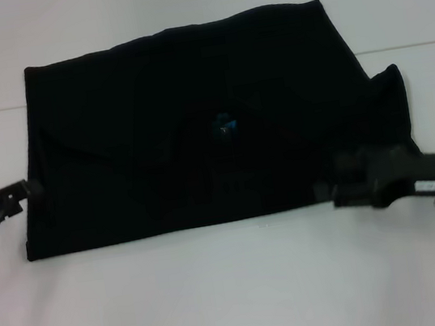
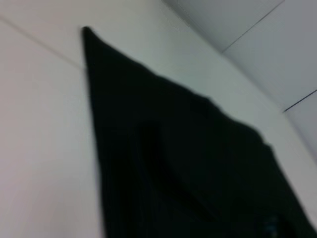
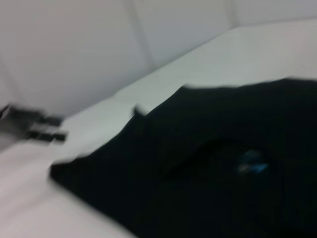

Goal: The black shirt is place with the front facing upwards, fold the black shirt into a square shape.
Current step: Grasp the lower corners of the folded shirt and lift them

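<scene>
Bare white table (image 1: 222, 302) fills the near strip of the head view, then the shirt (image 1: 187, 126) lies flat past it, mid-table. We see the shirt already partly folded into a wide dark block: straight left and near edges, neck label (image 1: 222, 125) showing near the middle, one loose flap sticking out at the right side. Lettering is not visible.

Left gripper (image 1: 29, 191) sits at the shirt's left edge, low on the table, touching or just beside the cloth; its fingers stand open. Right gripper (image 1: 328, 192) is at the near right corner, over the cloth edge; its fingers are also open against the black.

We judge the step as mid-fold, sides being brought in. Next move likely calls for taking both open grippers to the shirt's near edge, then halving toward a square.
</scene>
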